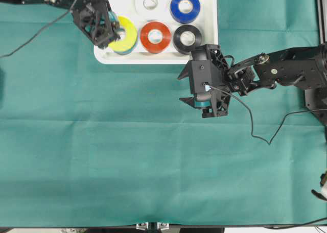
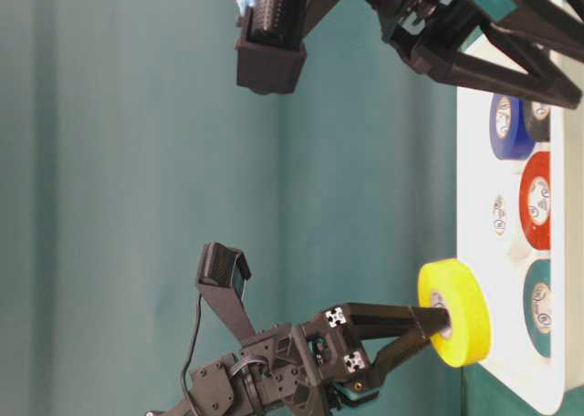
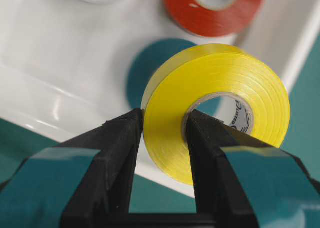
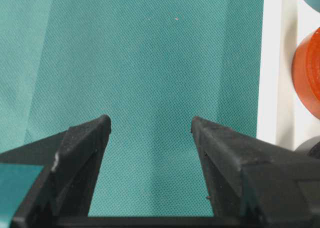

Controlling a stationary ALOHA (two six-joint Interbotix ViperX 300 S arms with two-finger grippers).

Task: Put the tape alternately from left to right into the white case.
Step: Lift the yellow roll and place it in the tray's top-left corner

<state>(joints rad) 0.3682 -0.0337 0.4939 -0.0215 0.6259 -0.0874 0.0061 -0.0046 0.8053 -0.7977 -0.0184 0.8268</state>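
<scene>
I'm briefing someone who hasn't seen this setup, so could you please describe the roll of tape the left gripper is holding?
Start at the white case at the cloth's far edge. Over its near left corner, the left gripper pinches the yellow tape roll, one finger through its core. It is the only yellow roll, raised above a teal roll; the others lie flat.

Tape rolls: six, namely yellow, teal, red, black, white, blue. White case: one. End effectors: two.
</scene>
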